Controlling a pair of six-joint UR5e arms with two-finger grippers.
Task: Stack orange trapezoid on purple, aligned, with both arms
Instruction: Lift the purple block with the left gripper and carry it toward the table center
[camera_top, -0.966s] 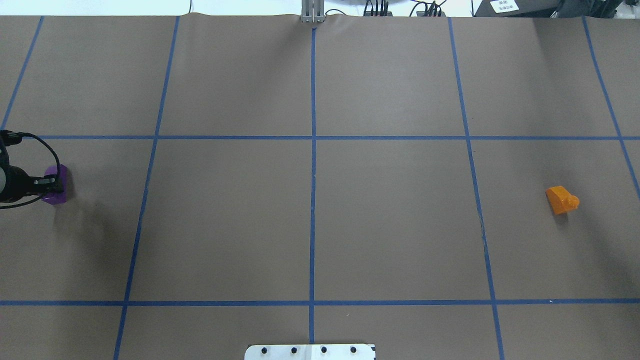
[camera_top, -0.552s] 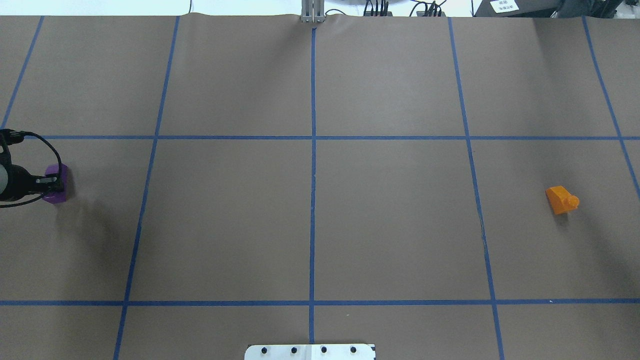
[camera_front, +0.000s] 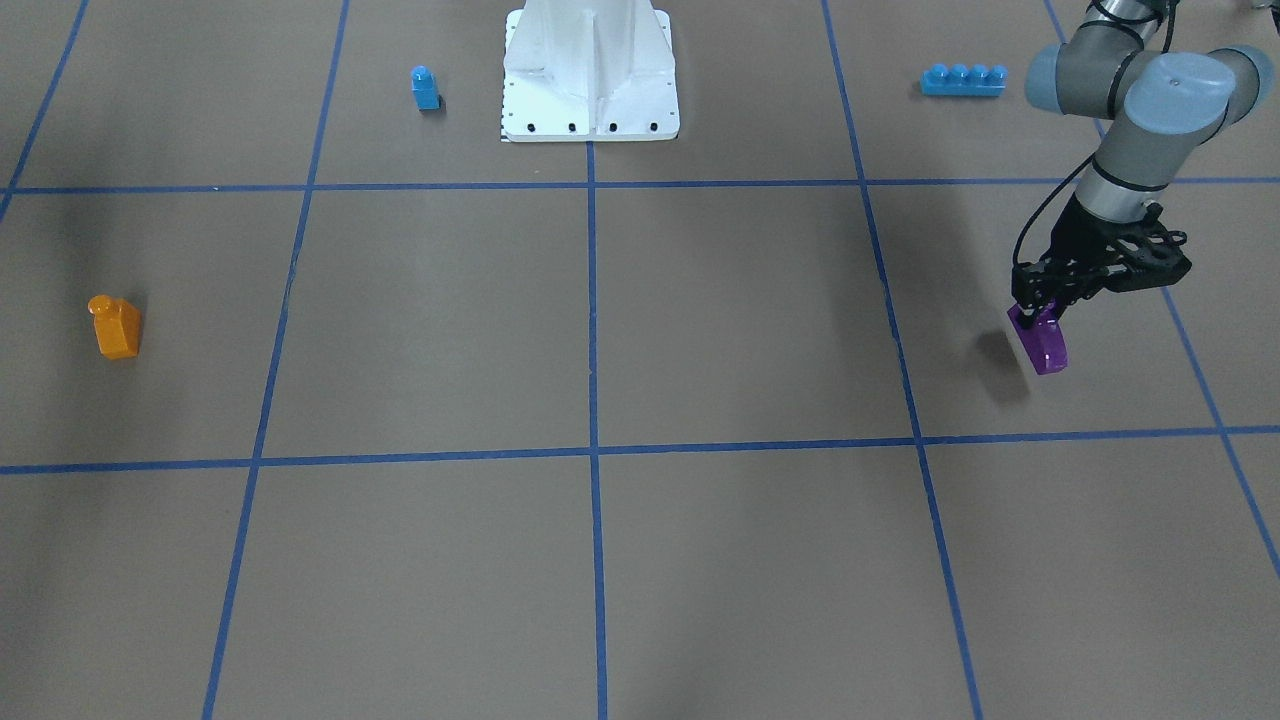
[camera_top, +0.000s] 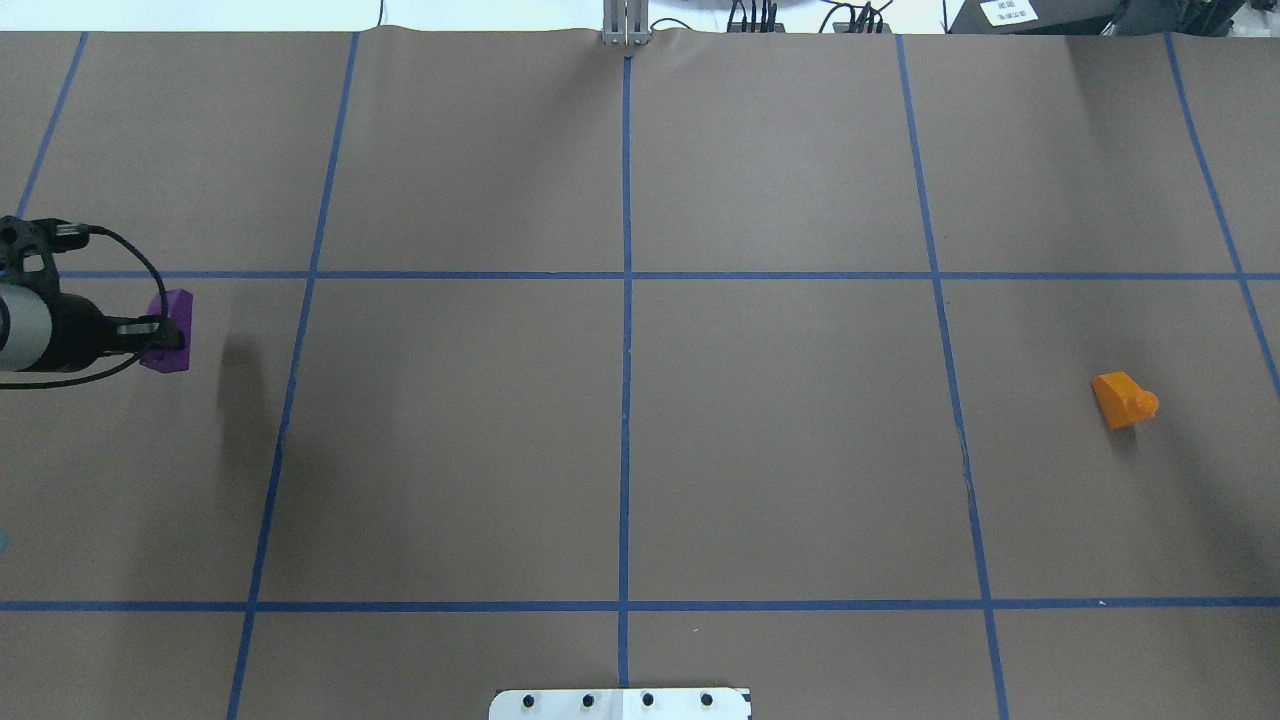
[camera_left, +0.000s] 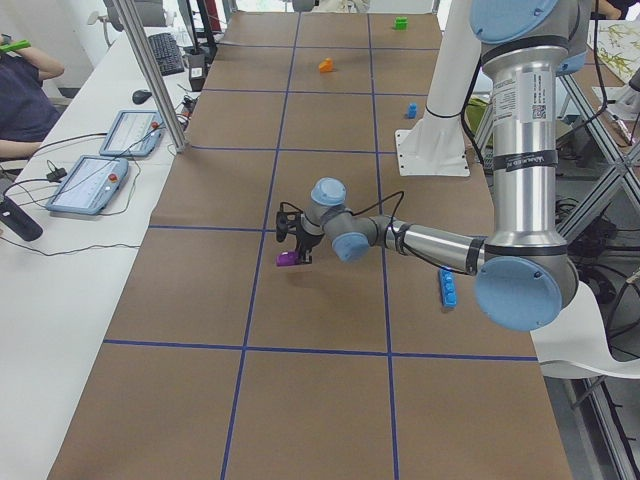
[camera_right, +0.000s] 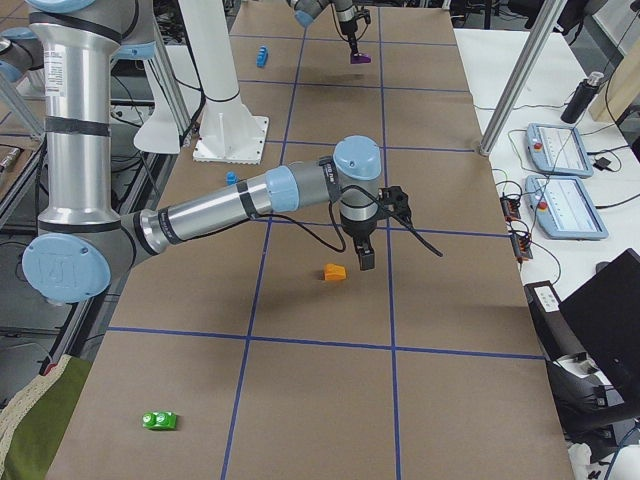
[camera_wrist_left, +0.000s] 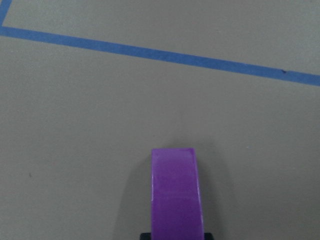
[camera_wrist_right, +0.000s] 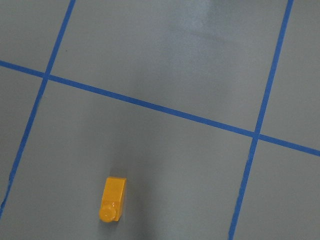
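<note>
The purple block (camera_front: 1042, 348) hangs in my left gripper (camera_front: 1038, 308), which is shut on its top and holds it clear of the table, with its shadow apart to one side. It also shows in the overhead view (camera_top: 170, 328) and the left wrist view (camera_wrist_left: 176, 195). The orange trapezoid (camera_top: 1122, 400) lies on its side on the table at the far right, stud pointing sideways, and shows in the right wrist view (camera_wrist_right: 113, 198). My right gripper (camera_right: 365, 258) hovers above and beside it only in the exterior right view. It is open.
The white pedestal base (camera_front: 590, 90) stands at the robot's side of the table. A small blue block (camera_front: 425, 88) and a long blue block (camera_front: 962, 79) lie near it. A green block (camera_right: 160, 420) lies at the near end. Blue tape lines grid the brown surface.
My left gripper has risen with the purple block and moved inward toward the table's middle. Its shadow now lies apart from the block. The orange trapezoid has not moved.
</note>
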